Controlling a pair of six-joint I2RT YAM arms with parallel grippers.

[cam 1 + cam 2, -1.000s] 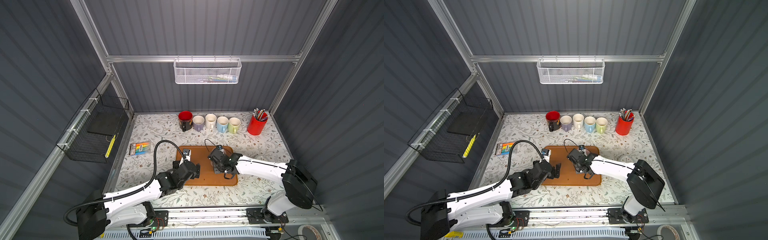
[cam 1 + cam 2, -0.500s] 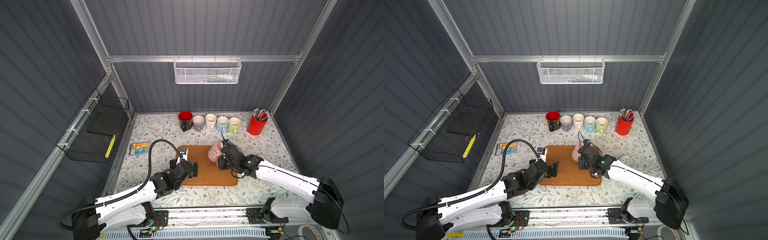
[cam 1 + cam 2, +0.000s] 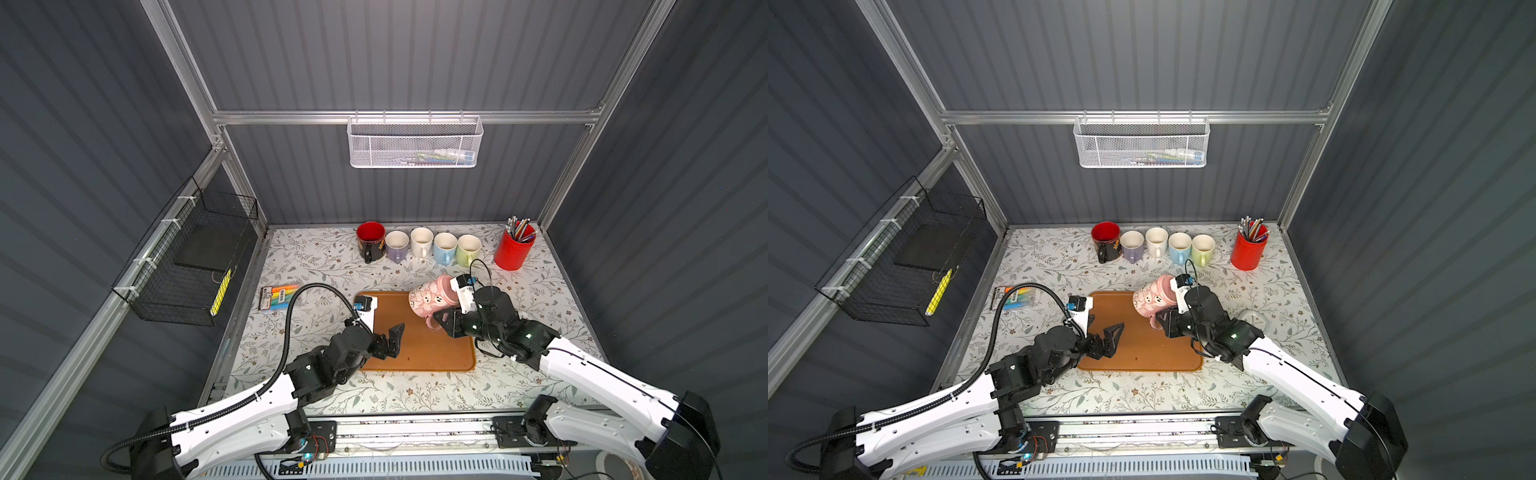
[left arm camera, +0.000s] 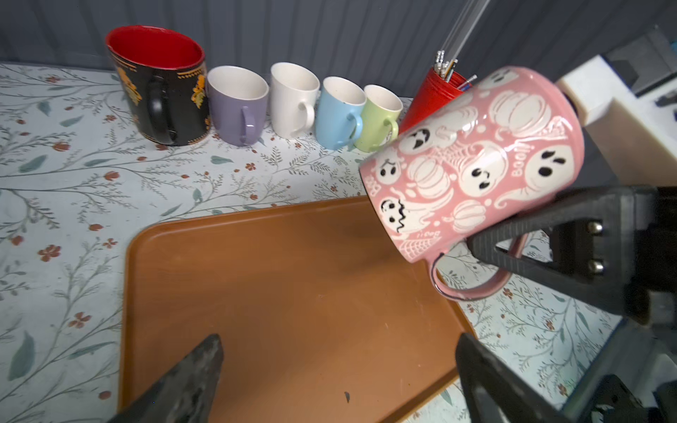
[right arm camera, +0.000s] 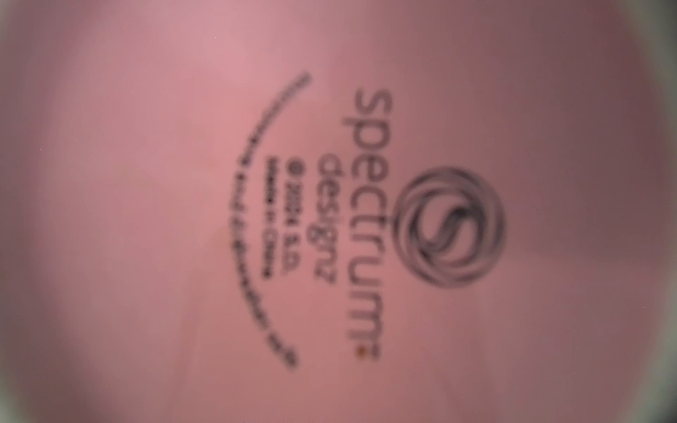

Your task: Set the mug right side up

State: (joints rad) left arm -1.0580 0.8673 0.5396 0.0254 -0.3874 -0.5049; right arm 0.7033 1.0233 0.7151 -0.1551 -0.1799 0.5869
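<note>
Top views: R gripper (image 3: 441, 321) closed tight on the handle of the pink ghost-and-pumpkin ceramic mug (image 3: 430, 296), which is tilted and lifted over the far-right corner of the brown plastic tray (image 3: 436, 358). L gripper (image 3: 1104, 332) spread wide, empty, over tray's left part.
L wrist: mug (image 4: 472, 164) clear of tray (image 4: 256, 274).
R wrist: blurred mug base (image 5: 329, 219) fills view.

The mug (image 3: 430, 296) is held tilted over the tray's (image 3: 419, 349) far right corner, before a row of cups (image 3: 422, 243).
</note>
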